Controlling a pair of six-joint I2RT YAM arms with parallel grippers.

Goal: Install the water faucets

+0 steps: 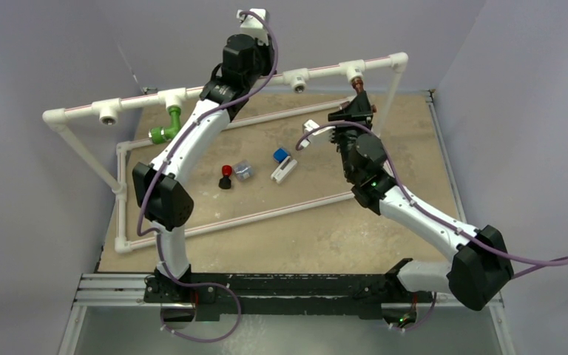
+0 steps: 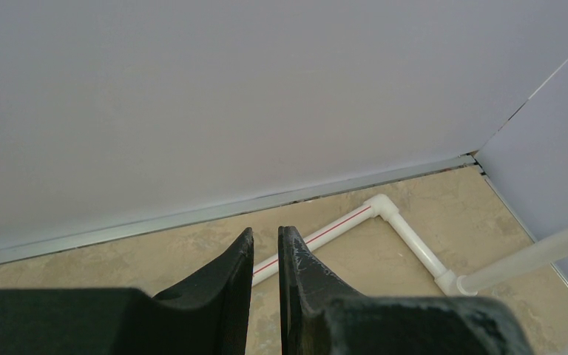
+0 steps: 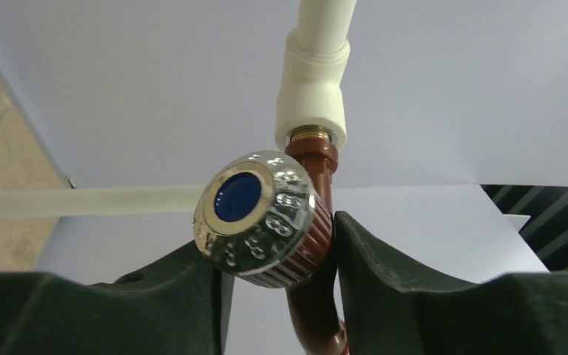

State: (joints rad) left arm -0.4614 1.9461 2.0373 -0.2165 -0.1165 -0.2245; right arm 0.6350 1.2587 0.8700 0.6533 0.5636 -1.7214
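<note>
The reddish-brown faucet (image 1: 358, 86) hangs under the right white tee (image 1: 353, 72) of the raised pipe. My right gripper (image 1: 355, 107) is closing on it from below. In the right wrist view the fingers (image 3: 384, 274) are closing around the brown body (image 3: 318, 159) just under the tee (image 3: 313, 96), with its chrome, blue-centred knob (image 3: 262, 214) facing the camera. The green faucet (image 1: 168, 126) hangs from a left tee (image 1: 171, 97). My left gripper (image 1: 253, 21) is raised at the back centre; in its wrist view it (image 2: 265, 237) is shut and empty, facing the back wall.
Two more tee sockets (image 1: 108, 112) (image 1: 298, 80) sit on the raised pipe. A red-and-black knob (image 1: 225, 177), a small clear block (image 1: 244, 171) and a blue-white block (image 1: 282, 163) lie on the table inside the low pipe frame (image 1: 122, 200). Walls stand close behind.
</note>
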